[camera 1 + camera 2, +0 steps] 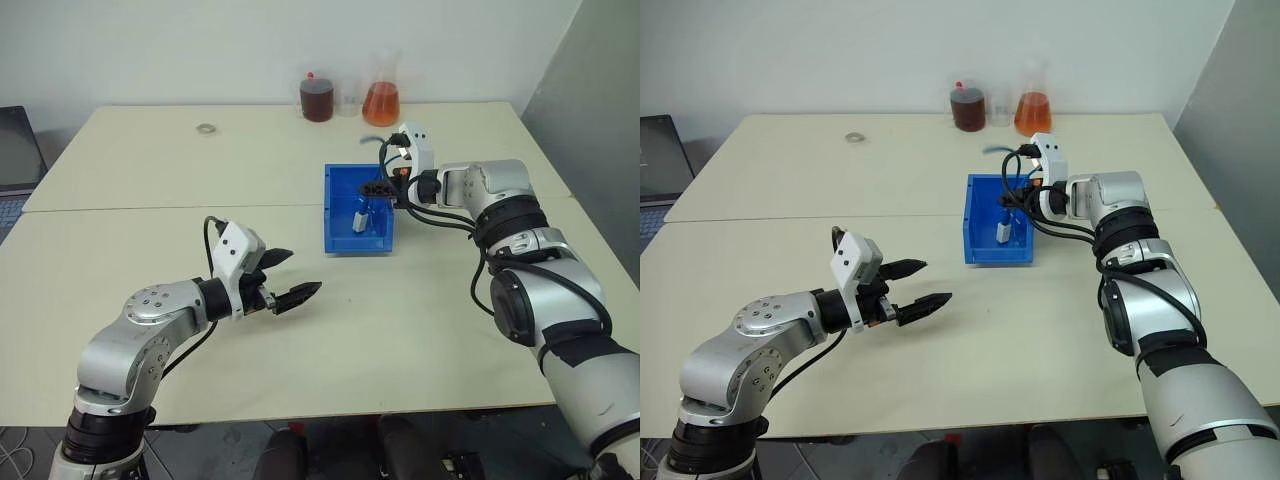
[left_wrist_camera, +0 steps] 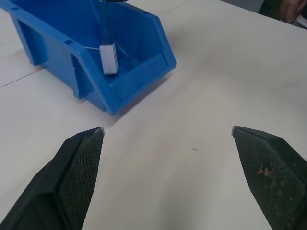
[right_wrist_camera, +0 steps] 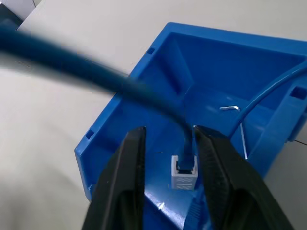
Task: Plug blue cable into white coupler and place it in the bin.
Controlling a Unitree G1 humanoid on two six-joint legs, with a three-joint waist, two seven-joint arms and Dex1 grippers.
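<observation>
Left eye view: at the table's [image 1: 120, 150] far edge stand a dark-liquid jar [image 1: 317, 99] and an orange-filled flask [image 1: 381, 98], with a small ring [image 1: 207, 128] lying apart. The bin [image 1: 340, 185] — glossy blue plastic, low front lip — holds the white coupler [image 3: 183, 173] with the blue cable [image 3: 86, 79] plugged in. The right gripper [image 3: 169, 139] hovers over it, fingers parted either side of the cable, gripping nothing. The left gripper [image 1: 285, 277] gapes wide — empty — over bare tabletop.

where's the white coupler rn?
In the head views, the white coupler rests inside the bin on the table's right half, on the end of the blue cable, just below the right gripper.
</observation>
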